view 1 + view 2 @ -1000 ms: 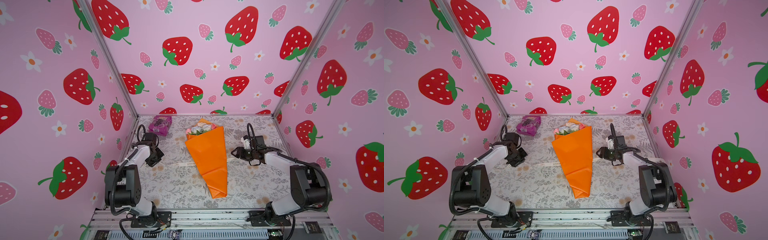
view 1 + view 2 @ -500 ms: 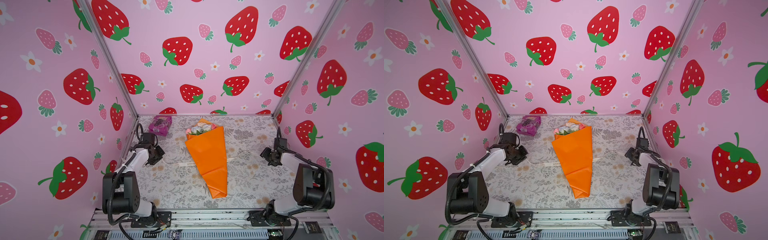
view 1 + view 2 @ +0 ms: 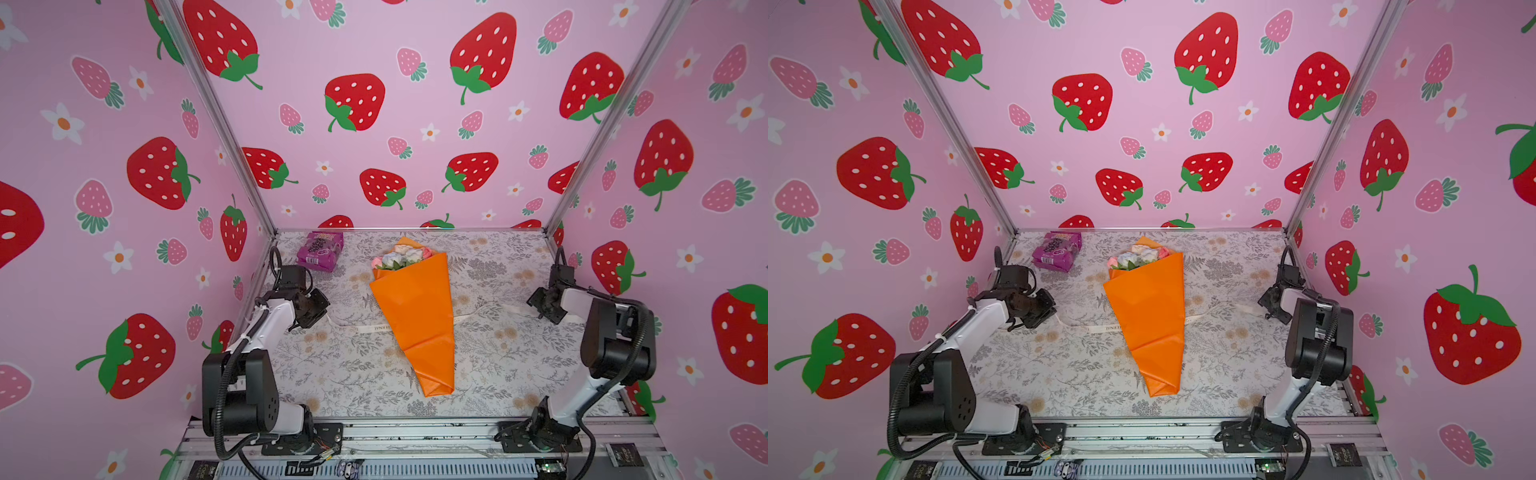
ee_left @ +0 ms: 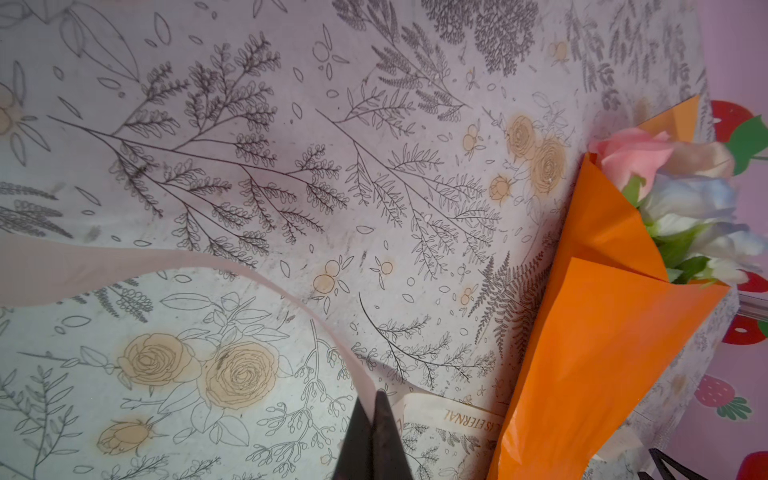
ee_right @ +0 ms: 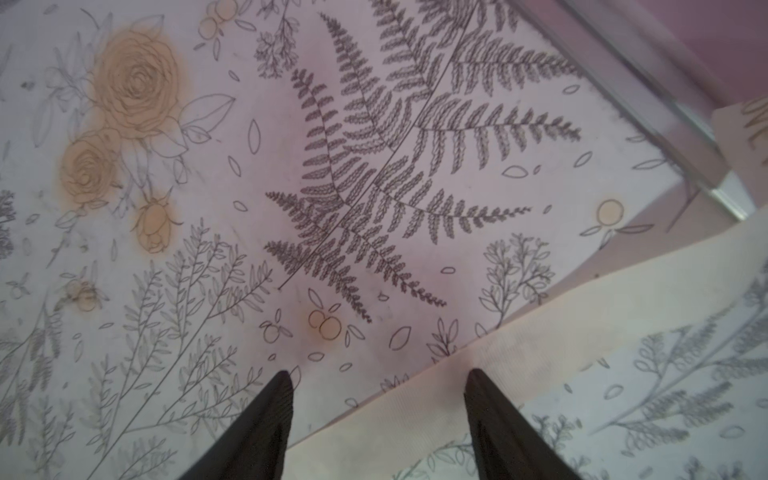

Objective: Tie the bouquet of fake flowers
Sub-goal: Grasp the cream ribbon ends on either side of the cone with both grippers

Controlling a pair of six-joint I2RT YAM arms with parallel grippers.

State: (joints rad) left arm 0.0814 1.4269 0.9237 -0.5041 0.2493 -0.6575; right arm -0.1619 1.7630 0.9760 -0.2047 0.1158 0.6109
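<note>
Bouquet (image 3: pixel 415 316) — light, crushable, likely slippery; hold mid-wrap; left gripper (image 4: pixel 374 395) clamps ribbon (image 4: pixel 453 415) beneath bouquet — right gripper (image 5: pixel 378 372) open, empty.

Plain bright orange: wrap of bouquet of fake flowers (image 3: pixel 415 316); heads pink, white, pale blue-tinged; leaves green.
Cream with dark printed lettering: ribbon (image 3: pixel 376 328).
Purple, dark fruit picture, white barcode patch: snack packet (image 3: pixel 320 250).
Pale grey-white, grey line-drawn ferns, sprigs, leaves, tan-filled roses: table cover (image 3: pixel 498 374).
Pink, big red strawberries with white seeds and green tops, small pink strawberries, white flowers with orange centres: walls (image 3: pixel 395 50).
</note>
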